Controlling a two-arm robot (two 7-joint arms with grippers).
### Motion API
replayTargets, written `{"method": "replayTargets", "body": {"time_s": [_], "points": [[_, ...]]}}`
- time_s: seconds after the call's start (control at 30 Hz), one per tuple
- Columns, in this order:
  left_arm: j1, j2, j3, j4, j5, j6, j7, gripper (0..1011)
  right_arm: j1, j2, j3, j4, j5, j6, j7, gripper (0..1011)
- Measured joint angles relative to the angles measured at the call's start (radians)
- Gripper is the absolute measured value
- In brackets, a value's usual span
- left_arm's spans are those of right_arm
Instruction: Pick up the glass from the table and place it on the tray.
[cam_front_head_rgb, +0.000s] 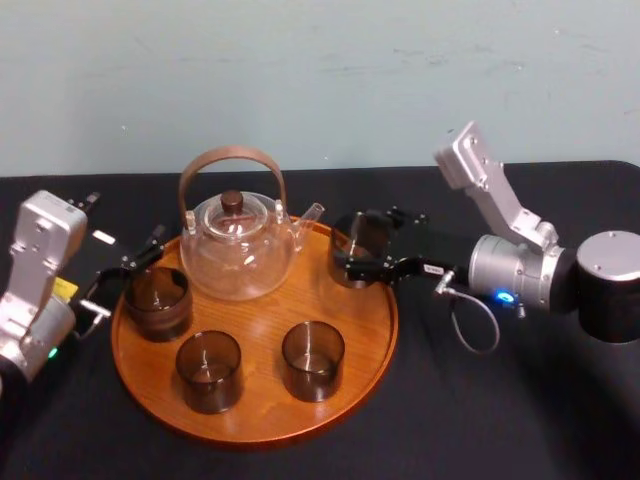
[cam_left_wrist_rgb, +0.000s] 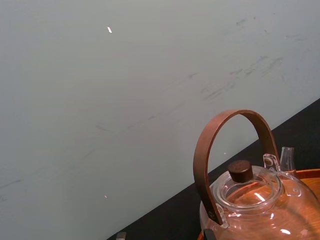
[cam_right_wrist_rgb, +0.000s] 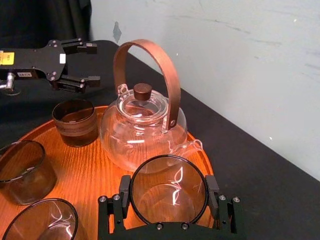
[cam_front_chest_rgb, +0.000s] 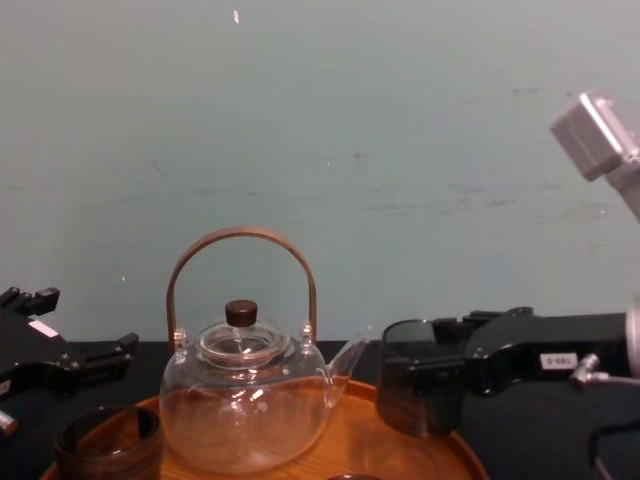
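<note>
Gripping the small dark smoky-brown glass tumbler (cam_right_wrist_rgb: 169, 187) in the right claw (cam_front_head_rgb: 365, 262), pinched snug on both sides, round orange-brown wooden tray (cam_front_head_rgb: 260, 320) just beneath; off the black worktop (cam_front_head_rgb: 500, 420) already, probably only setting down and release remaining; with the left claw (cam_front_head_rgb: 130, 272) gaping, empty, well across from it

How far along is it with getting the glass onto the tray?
Picked up: the right tool grips the glass at the right edge of the tray. Remaining: setting it down and letting go. The left tool sits open beside the tray's left rim.
</note>
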Motion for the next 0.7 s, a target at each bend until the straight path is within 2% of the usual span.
{"method": "replayTargets", "body": {"time_s": [0.3, 0.7], "points": [[0.0, 0.0, 0.0, 0.0, 0.0, 0.0, 0.0, 1001, 0.023, -0.033, -0.031, 0.059, -0.016, -0.026, 0.006, 904], [0.0, 0.0, 0.0, 0.0, 0.0, 0.0, 0.0, 1001, 0.042, -0.066, -0.047, 0.136, -0.029, -0.051, 0.015, 904]]}}
